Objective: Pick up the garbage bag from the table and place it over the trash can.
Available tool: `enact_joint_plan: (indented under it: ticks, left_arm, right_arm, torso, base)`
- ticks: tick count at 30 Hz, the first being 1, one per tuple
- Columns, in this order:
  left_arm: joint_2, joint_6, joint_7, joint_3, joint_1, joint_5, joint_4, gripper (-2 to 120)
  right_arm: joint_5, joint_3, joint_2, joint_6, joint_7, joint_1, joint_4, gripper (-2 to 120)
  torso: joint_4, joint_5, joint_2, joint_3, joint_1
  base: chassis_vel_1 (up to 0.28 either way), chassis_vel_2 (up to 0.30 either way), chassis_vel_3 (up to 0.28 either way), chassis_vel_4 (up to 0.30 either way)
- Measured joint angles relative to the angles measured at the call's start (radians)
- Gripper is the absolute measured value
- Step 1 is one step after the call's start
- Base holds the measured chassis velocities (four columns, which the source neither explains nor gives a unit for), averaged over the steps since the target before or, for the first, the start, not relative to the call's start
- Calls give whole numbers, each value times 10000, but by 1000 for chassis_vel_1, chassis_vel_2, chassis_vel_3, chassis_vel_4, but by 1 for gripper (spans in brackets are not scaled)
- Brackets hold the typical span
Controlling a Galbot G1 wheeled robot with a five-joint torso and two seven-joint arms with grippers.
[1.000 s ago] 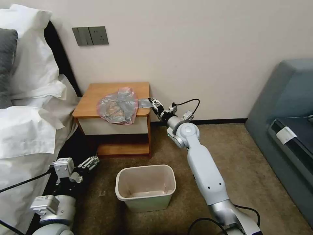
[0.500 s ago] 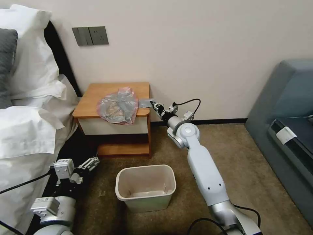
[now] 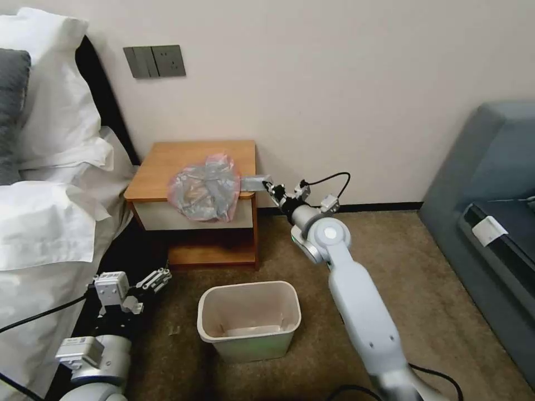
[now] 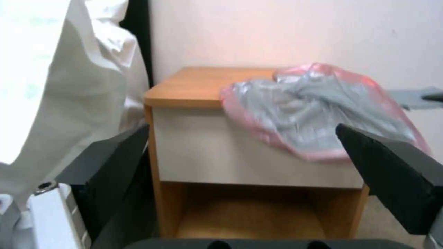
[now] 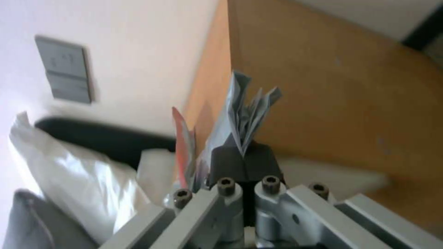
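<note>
Garbage bag (image 3: 205, 188): crumpled grey plastic with a pinkish-red rim, lying on the front right part of the table top. Its lower part droops over the front edge onto the white drawer front. A flat grey strip of it stretches off the table's right edge to the right gripper. In the left wrist view the bag (image 4: 318, 112) hangs over the front edge the same way.

Right gripper (image 3: 270, 185): held just beside the table's right front corner, at the height of the table top. In the right wrist view the gripper (image 5: 243, 147) has its two dark pads pressed together, with pleated grey plastic (image 5: 244, 110) pinched between them and fanning out beyond the tips.

Left gripper (image 3: 159, 277): at about the height of the table top, between the bed and the trash can, well apart from the bag. In the left wrist view its two black fingers (image 4: 115, 166) stand wide apart with nothing between them, facing the front of the table.

Table (image 3: 167, 161): small nightstand with an orange-brown top, a white drawer front and an open lower shelf, standing against the wall beside the bed.

Trash can (image 3: 249, 318): cream-beige bin, upright on the carpet in front of the table, with no bag over its rim.

Bed (image 3: 50, 211): white sheets and pillows, to the left of the table.
</note>
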Motion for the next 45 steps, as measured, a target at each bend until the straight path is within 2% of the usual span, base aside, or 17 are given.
enact_joint_plan:
  ticks: [1,2,4,5,6,12,15,23,28,31,41,45]
  left_arm:
    - [0,0,0,0,0,0,0,100]
    - [-7,-2,11,22,-40,1,0,100]
    - [-7,-2,11,22,-40,1,0,100]
    - [-22,-3,36,78,-118,-25,-31,100]
    - [-17,-4,50,83,-147,-35,-56,100]
    - [40,-26,65,62,-214,-79,-116,100]
    - [51,-98,86,-15,-191,-112,-169,100]
    - [-12,-253,117,-10,-160,-100,-105,100]
    - [-39,-323,143,23,-143,-73,-33,100]
    - [-1,-422,188,26,-136,-53,94,100]
    - [50,-616,257,78,-203,132,434,100]
    - [-44,-782,294,120,-176,216,640,100]
  right_arm:
    - [0,0,0,0,0,0,0,0]
    - [116,-111,-134,60,331,-248,543,0]
    - [116,-111,-134,60,331,-248,543,0]
    - [373,-487,-477,292,1197,-911,1992,0]
    - [401,-658,-591,373,1479,-1175,2501,0]
    - [176,-1186,-868,496,2210,-2204,3853,0]
    - [-467,-1627,-1153,496,2494,-3103,4606,0]
    - [-680,-1758,-1456,504,2903,-3709,5142,0]
    - [-664,-1750,-2027,474,2877,-4101,5620,0]
    - [-751,-1694,-2664,361,2514,-4481,5772,0]
    - [-1261,-1640,-2744,321,2137,-4911,5324,0]
    - [-1916,-1931,-2437,418,1878,-5013,4571,0]
  torso:
    - [0,0,0,0,0]
    - [2,0,0,0,0]
    - [2,0,0,0,0]
    - [1,-1,0,-1,0]
    - [1,0,1,-1,-1]
    - [2,-2,2,-1,0]
    - [1,-2,1,-1,0]
    - [2,-1,1,-1,-1]
    - [1,-1,2,0,-1]
    - [1,0,2,0,-1]
    - [1,0,1,0,-1]
    - [1,-1,2,0,0]
  base:
    - [0,0,0,0]
    - [0,0,0,0]
    - [0,0,0,0]
    - [0,0,0,0]
    - [0,0,0,0]
    - [0,0,0,0]
    - [0,0,0,0]
    - [0,0,0,0]
    - [0,0,0,0]
    - [0,0,0,0]
    - [0,0,0,0]
    - [0,0,0,0]
